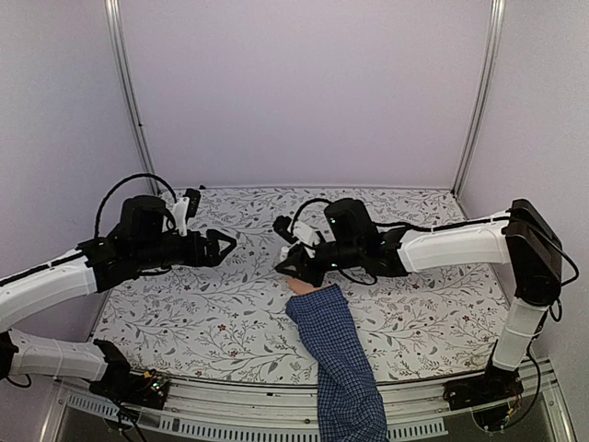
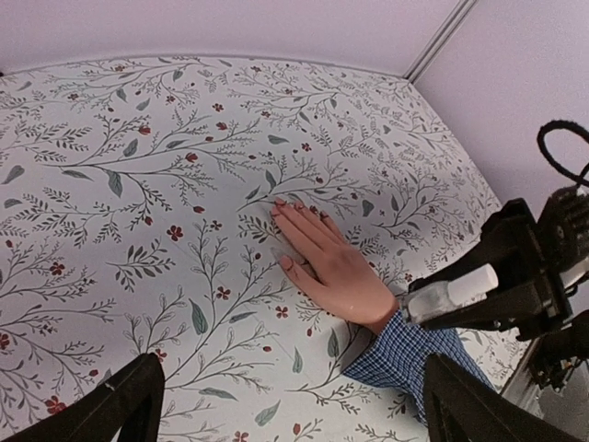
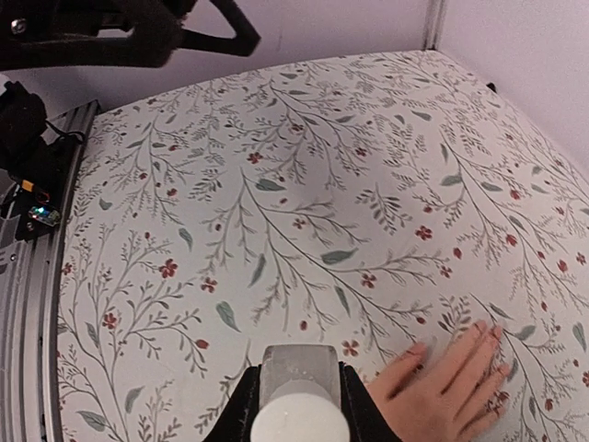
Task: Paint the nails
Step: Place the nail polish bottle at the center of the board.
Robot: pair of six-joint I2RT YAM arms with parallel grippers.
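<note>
A small pale hand [image 2: 339, 269] is laid flat, palm down, on the floral tablecloth [image 1: 221, 313], near the middle of the table, with a blue checked sleeve [image 1: 339, 364] running back to the near edge. The nails [image 2: 284, 263] are seen at the fingertips, which point toward the far edge of the table; their colour cannot be told. The right gripper [image 1: 294, 265] is held just above and beside the hand, its 2 fingers clamped on a small clear bottle [image 3: 300, 391] with a white cap. The left gripper [image 1: 227, 247] is held above the cloth, well to the left of the hand, its 2 fingers spread wide apart with nothing between them.
</note>
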